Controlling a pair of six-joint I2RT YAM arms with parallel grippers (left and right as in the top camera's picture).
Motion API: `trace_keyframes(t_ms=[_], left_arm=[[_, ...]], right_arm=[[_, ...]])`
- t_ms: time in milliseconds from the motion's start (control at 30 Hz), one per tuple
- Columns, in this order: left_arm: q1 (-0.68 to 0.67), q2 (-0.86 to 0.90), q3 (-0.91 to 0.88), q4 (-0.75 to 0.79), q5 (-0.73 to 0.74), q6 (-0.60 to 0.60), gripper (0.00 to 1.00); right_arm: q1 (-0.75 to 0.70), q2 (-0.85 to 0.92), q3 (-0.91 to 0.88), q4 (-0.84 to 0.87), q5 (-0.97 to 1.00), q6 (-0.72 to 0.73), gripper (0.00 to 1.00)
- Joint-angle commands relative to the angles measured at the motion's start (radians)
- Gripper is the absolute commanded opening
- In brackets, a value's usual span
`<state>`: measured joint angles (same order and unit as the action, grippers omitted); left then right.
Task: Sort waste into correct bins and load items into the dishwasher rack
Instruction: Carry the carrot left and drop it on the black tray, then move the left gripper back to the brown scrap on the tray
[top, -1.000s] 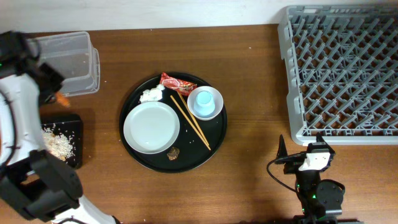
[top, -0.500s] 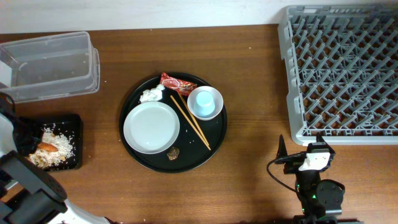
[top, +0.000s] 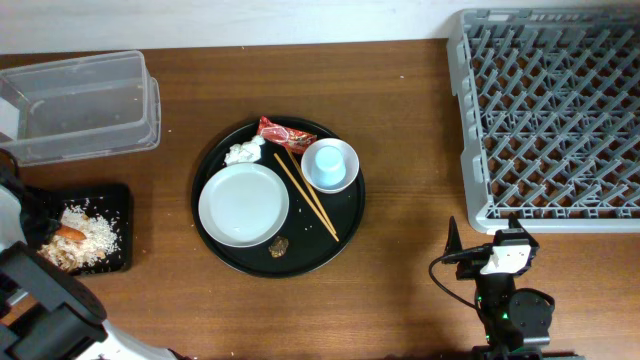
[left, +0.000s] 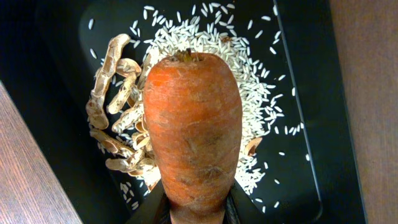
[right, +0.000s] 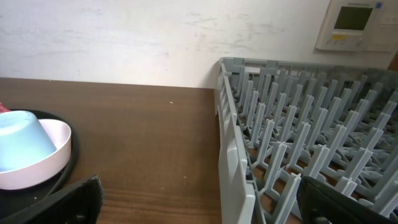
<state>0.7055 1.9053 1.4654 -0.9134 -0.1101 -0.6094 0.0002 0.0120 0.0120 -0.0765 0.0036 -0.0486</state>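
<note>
Two arms share a sorting job. Largest, the grey rack (top: 550, 110) fills 2 o'clock, bare, ready for dishes. At centre, a round tray (top: 352, 215) carries the plate (top: 243, 205), cup (top: 329, 165), chopsticks (top: 305, 195), wrapper (top: 285, 132) and tissue (top: 242, 152), all unsorted. The clear tub (top: 80, 105) sits at 10 o'clock. At 8 o'clock the black tray (top: 120, 195) holds rice (left: 261, 81) and brown bits (left: 118, 124). The left gripper (left: 199, 208) clamps the carrot (left: 193, 124) just over them, probably to drop food with food. The right gripper (right: 199, 193) rests spread wide at 5 o'clock. The table (top: 400, 290) is brown wood and the wall (right: 124, 37) is white.
</note>
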Motion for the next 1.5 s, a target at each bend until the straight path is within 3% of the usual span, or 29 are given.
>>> trace_keyframes(t_ms=[0, 133, 233, 533, 867, 1000, 1200, 1233, 1300, 1467], left_arm=[[0.005, 0.062, -0.010, 0.005, -0.018, 0.019, 0.14], [0.005, 0.084, -0.010, 0.006, -0.019, 0.019, 0.14], [0.005, 0.084, -0.010, 0.012, -0.019, 0.019, 0.34], [0.004, 0.082, -0.010, 0.004, -0.010, 0.051, 0.34], [-0.016, -0.047, 0.032, -0.015, 0.358, 0.089, 0.33], [-0.101, -0.169, 0.032, -0.029, 0.458, 0.112, 0.33], [-0.344, -0.297, 0.032, -0.177, 0.465, 0.126, 0.37], [-0.394, -0.301, 0.032, -0.203, 0.465, 0.133, 0.47], [-0.484, -0.301, 0.026, -0.249, 0.462, 0.146, 0.93], [-0.646, -0.301, -0.015, -0.318, 0.397, 0.163, 0.93]], right_arm=[[0.006, -0.006, -0.006, -0.005, 0.009, 0.008, 0.98], [0.006, -0.006, -0.006, -0.005, 0.009, 0.007, 0.98], [0.006, -0.007, -0.006, -0.005, 0.009, 0.007, 0.99], [0.006, -0.006, -0.006, -0.005, 0.009, 0.008, 0.98], [0.006, -0.006, -0.006, -0.005, 0.009, 0.008, 0.98], [0.006, -0.006, -0.006, -0.005, 0.009, 0.008, 0.98], [0.006, -0.007, -0.006, -0.005, 0.009, 0.007, 0.98], [0.006, -0.007, -0.006, -0.005, 0.009, 0.008, 0.98], [0.006, -0.007, -0.006, -0.005, 0.009, 0.007, 0.98], [0.006, -0.006, -0.006, -0.005, 0.009, 0.007, 0.98]])
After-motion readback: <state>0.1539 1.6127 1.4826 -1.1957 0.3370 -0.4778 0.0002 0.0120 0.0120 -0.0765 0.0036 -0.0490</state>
